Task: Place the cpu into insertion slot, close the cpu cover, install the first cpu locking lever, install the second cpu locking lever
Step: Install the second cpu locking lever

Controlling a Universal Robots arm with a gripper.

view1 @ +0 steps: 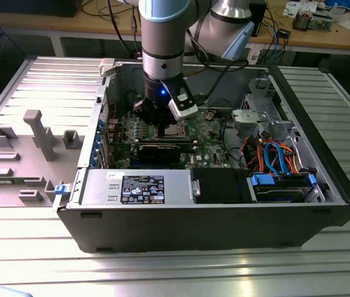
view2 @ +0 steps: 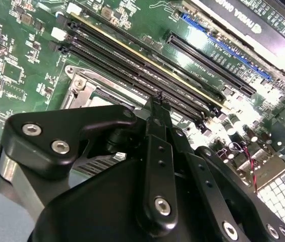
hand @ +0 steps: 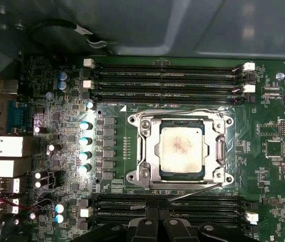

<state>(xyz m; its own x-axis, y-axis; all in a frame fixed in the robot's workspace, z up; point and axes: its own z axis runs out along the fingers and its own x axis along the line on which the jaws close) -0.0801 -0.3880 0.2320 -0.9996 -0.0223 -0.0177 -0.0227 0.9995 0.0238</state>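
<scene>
The cpu (hand: 180, 148), a dull silver square, lies in the insertion slot (hand: 134, 151) on the green board. The cpu cover (hand: 150, 151), a silvery frame, is down flat around it. One thin wire locking lever (hand: 182, 112) runs along one side of the socket. The second lever (hand: 195, 192) slants away from the opposite side, its free end beside my gripper (hand: 157, 214). The black fingers (view2: 155, 131) are pressed together and shut, their tips just over the memory slots beside the socket's metal rim (view2: 84, 91). In the exterior view my gripper (view1: 162, 127) reaches down into the open case by the socket (view1: 176, 131).
Long black memory slots (hand: 167, 75) flank the socket on two sides. A long black expansion card (view1: 162, 150) lies in front of it. The power supply (view1: 137, 187), drive bay (view1: 283, 185) with coloured cables (view1: 274, 154) and the case walls (view1: 103, 99) hem in the board.
</scene>
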